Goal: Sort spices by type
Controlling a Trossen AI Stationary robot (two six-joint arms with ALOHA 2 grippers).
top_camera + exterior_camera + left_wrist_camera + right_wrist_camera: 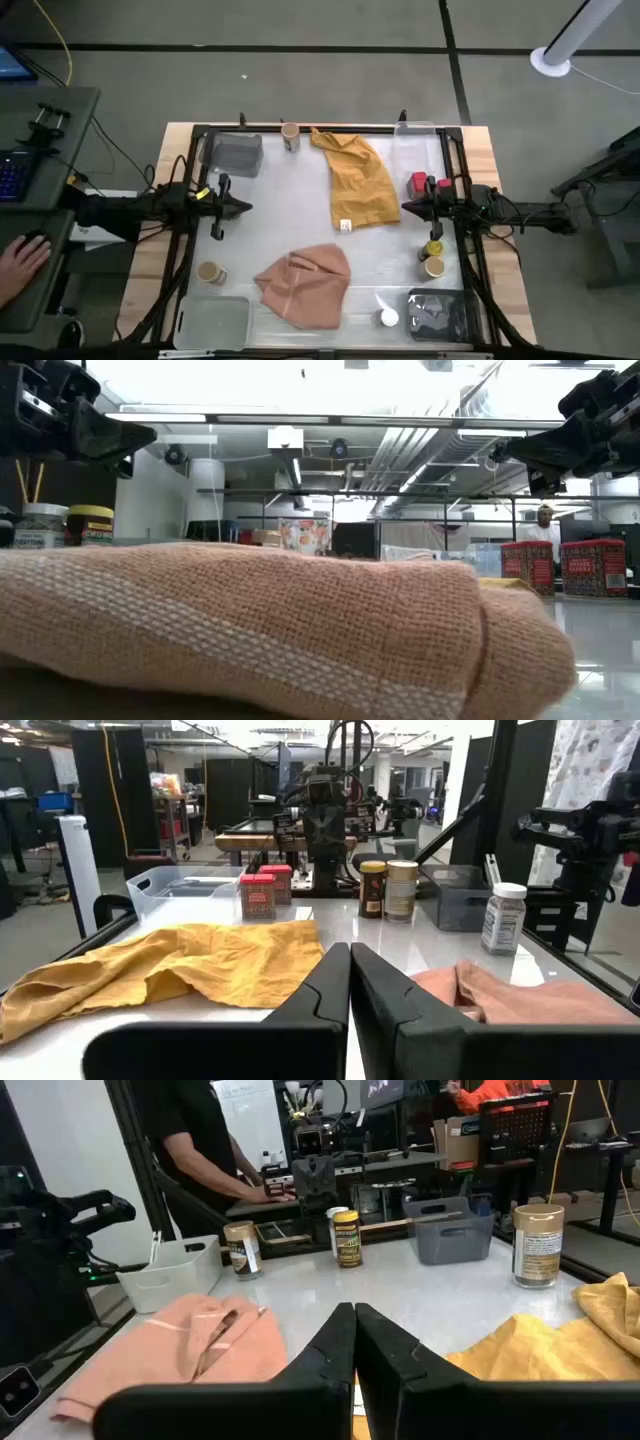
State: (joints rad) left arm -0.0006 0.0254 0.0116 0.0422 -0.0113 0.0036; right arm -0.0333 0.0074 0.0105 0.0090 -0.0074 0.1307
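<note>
Both my arms reach in level from the sides of the worktop (300,215), held above it and pointed at each other across the middle. My left gripper (240,208) hangs over the left part of the surface with its jaws pressed together on nothing; in its wrist view the two dark fingers (330,990) meet along their whole length. My right gripper (408,208) hangs over the right edge of the mustard cloth (358,180), jaws likewise pressed together and empty, the fingers (372,1345) meeting in a thin seam.

The spices are scattered. Two red tins (424,184) stand side by side just beside my right gripper, at the right edge. A yellow-lidded jar (434,248) and a tan-lidded jar (435,267) stand close together a little nearer the front on the same side. A white-lidded jar (388,318) stands at the front, just left of the grey tray (438,315) in the front right corner. Another tan-lidded jar (210,272) stands at the front left, near the clear tray (213,322), and a third (290,134) at the back edge, between the grey bin (235,154) and the mustard cloth. The pink cloth (303,283) lies bunched at the front centre.
</note>
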